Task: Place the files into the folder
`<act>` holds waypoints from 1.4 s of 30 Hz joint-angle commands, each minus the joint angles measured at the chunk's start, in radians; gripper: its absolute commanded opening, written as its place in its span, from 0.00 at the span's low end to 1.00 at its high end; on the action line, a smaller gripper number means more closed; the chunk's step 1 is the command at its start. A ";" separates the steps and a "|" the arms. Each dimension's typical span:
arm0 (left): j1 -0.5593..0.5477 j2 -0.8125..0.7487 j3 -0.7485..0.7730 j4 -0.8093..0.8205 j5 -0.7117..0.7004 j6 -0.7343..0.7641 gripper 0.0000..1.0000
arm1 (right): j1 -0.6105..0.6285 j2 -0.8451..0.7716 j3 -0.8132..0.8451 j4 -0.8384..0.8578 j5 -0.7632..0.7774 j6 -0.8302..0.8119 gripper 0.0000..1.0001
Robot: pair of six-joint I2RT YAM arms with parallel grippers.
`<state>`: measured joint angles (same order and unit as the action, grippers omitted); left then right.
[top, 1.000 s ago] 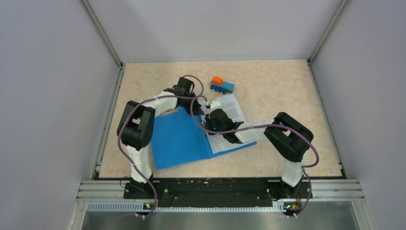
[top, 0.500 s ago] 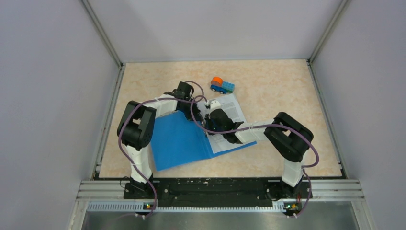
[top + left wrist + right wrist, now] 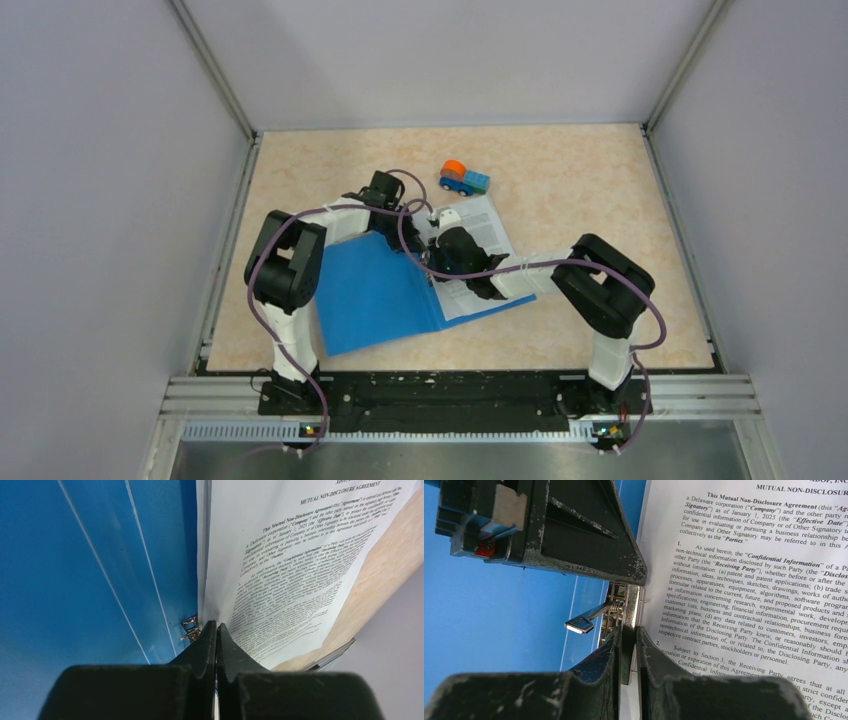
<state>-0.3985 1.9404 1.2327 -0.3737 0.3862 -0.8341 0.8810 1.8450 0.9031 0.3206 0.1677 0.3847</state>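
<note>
Lying open on the table (image 3: 600, 180), the blue folder (image 3: 375, 295) carries the white files (image 3: 490, 235) on its right half. They are dense with black print, headed as a non-disclosure agreement (the title is cut off at the edge). The left gripper (image 3: 216, 626) is pressed together beside the metal clip (image 3: 626, 602), and the right gripper (image 3: 629, 630) pinches that clip. From above, both grippers cover the sheets' inner edge.

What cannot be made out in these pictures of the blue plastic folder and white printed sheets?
Right wrist view: whether the right gripper pinches the silver metal clip; its fingers cover that spot.
Left wrist view: the white printed sheets' top line, cut by the top edge.
Top view: the clip, beneath the right gripper.
</note>
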 commanded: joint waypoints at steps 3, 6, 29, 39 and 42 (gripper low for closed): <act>-0.002 -0.016 0.020 0.022 0.054 0.027 0.00 | -0.004 0.012 0.005 -0.055 -0.013 -0.021 0.00; -0.001 -0.020 0.013 0.022 0.051 0.027 0.00 | -0.004 0.014 0.006 -0.057 -0.015 -0.022 0.00; 0.000 0.023 -0.014 -0.018 0.056 0.025 0.00 | -0.005 -0.001 0.006 -0.048 -0.019 -0.021 0.00; 0.000 0.060 -0.014 -0.046 0.002 0.028 0.00 | -0.004 -0.033 0.005 -0.038 -0.020 -0.024 0.00; 0.000 0.065 -0.016 -0.049 -0.014 0.028 0.00 | -0.005 -0.044 0.004 -0.032 -0.025 -0.024 0.04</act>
<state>-0.3916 1.9682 1.2327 -0.3611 0.4229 -0.8181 0.8806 1.8431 0.9031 0.3134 0.1631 0.3828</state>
